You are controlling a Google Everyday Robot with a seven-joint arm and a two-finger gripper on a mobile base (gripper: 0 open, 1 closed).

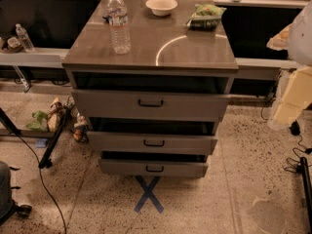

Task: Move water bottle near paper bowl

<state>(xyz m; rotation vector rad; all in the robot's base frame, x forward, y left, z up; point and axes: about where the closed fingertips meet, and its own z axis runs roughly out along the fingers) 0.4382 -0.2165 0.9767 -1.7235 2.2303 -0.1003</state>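
The gripper (288,104) is hanging beside the table's (195,52) right edge; I cannot tell whether it is spread or pressed together. Well to its left the bottle (119,26) is standing upright, the bowl (161,6) sitting farther back, apart.

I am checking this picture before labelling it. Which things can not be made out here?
- The gripper: partly outside the camera view; its pale fingers show, cut by the right edge, but not whether they are spread or pressed together.
- Label of the water bottle: print too small.
- Dark thing behind the water bottle: partly hidden by it.
- Drawers: insides dark, behind their fronts.
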